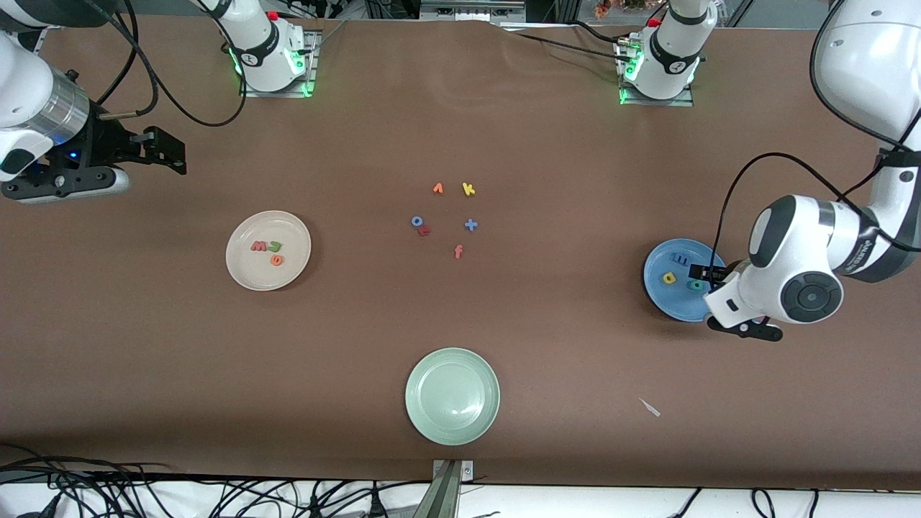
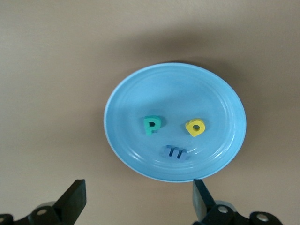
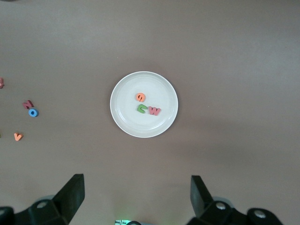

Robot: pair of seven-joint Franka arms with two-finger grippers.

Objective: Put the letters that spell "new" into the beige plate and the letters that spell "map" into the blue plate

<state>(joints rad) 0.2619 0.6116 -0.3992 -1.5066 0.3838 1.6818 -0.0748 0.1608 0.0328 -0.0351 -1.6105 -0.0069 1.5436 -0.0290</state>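
The beige plate [image 1: 248,272] lies toward the right arm's end and holds the letters that spell "new": a dull red w [image 1: 257,247], a green n [image 1: 275,247] and an orange e [image 1: 276,260]. My right gripper [image 1: 167,152] hangs open and empty, high over the table beside that plate [image 3: 123,118]. The blue plate [image 1: 673,301] lies toward the left arm's end with the letters that spell "map" in it: a blue m [image 2: 176,152], a yellow a [image 2: 195,127] and a teal p [image 2: 152,125]. My left gripper [image 1: 701,273] is open over this plate [image 2: 173,89], holding nothing.
A pale green plate [image 1: 452,424] sits near the front edge. Loose letters lie mid-table: an orange one [image 1: 437,188], a yellow k [image 1: 468,189], a blue o [image 1: 416,221], a dark red one [image 1: 424,230], a blue plus [image 1: 470,225] and an orange-red f [image 1: 458,251]. A white scrap [image 1: 650,407] lies nearer the front.
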